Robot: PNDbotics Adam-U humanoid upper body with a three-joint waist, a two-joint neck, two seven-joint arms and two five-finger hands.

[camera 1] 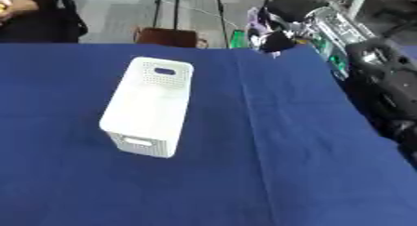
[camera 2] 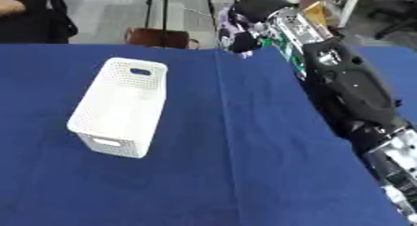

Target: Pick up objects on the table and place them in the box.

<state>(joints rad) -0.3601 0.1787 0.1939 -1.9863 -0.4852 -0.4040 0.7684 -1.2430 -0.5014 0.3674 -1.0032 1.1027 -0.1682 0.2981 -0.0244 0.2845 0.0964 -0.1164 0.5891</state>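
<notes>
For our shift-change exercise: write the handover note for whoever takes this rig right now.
Right hand: raised at the table's far edge, beyond the cloth, fingers curled round a small purple-and-white object.
Left hand: not in view.
White perforated box: upright on the blue tablecloth, left of centre, apparently holding nothing.
Done: one object seemingly picked up.
Left: carry it leftward and release it into the box.

The box [camera 2: 117, 107] looks like matt white plastic, its walls perforated with fine holes. Blue cloth [camera 2: 228, 164], matt, with a crease running from twelve to six o'clock, covers the counter. At two o'clock, the right arm [camera 2: 350, 88] shows glossy black shells and shiny silver metal joints.
</notes>
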